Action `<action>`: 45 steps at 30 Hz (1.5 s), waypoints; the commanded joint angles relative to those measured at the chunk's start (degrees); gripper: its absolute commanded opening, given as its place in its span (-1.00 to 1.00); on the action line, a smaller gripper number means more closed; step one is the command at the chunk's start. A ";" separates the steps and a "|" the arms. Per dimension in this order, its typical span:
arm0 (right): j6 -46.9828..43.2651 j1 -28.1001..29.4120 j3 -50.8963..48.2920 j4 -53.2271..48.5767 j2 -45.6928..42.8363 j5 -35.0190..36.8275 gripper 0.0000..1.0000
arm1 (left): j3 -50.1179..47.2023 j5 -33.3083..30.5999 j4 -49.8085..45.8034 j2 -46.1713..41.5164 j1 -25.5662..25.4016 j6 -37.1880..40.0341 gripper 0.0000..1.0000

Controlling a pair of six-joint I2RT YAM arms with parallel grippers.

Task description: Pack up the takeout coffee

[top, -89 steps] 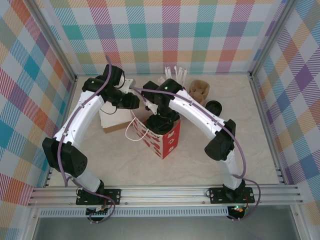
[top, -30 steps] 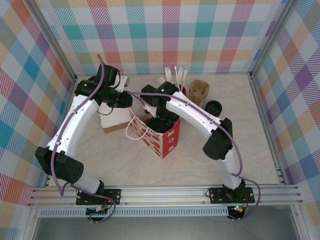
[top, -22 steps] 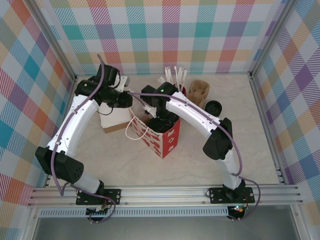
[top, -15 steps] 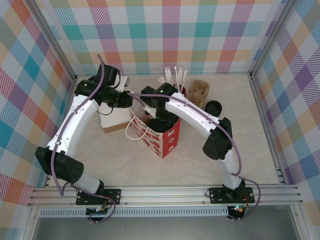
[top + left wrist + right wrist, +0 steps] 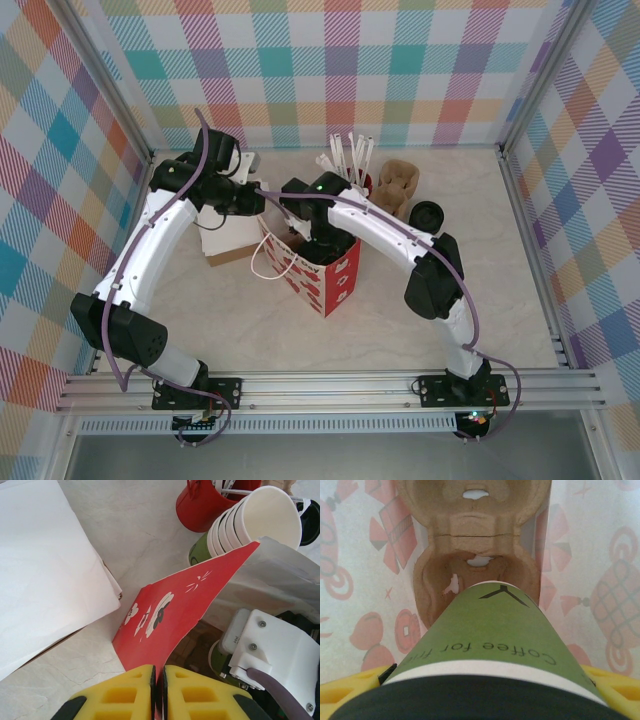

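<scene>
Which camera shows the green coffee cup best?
Right wrist: the coffee cup sits close, lettering readable, held by the right gripper above the carrier. Left wrist catches its green side inside the bag; overhead, the arm hides it.

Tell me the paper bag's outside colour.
Paper bag: red with white flowers, clearest from the left wrist view.

Bright, even light falls from above; the table (image 5: 500,300) carries only faint, soft shadows beneath the arms (image 5: 160,240). The top view is sharp. Close to the right wrist lens the cup (image 5: 490,630) blurs, and the bag (image 5: 360,555) walls look washed-out. White paper (image 5: 40,555) nearly bleaches.
</scene>
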 commanded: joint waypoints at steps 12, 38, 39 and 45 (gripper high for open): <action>-0.78 0.17 -4.67 2.75 1.85 1.02 0.40 | -0.50 -0.01 0.54 0.52 0.84 -0.76 -0.73; -0.63 0.18 -5.78 4.29 1.83 0.37 0.40 | -0.68 0.21 0.91 0.94 0.84 -1.02 -0.73; -0.69 0.17 -5.78 4.29 1.85 0.39 0.40 | -0.73 0.05 0.96 0.91 0.86 -1.02 -0.73; -0.61 0.22 -5.77 4.20 1.73 -0.18 0.40 | -0.68 0.03 0.89 1.02 0.84 -1.02 -0.73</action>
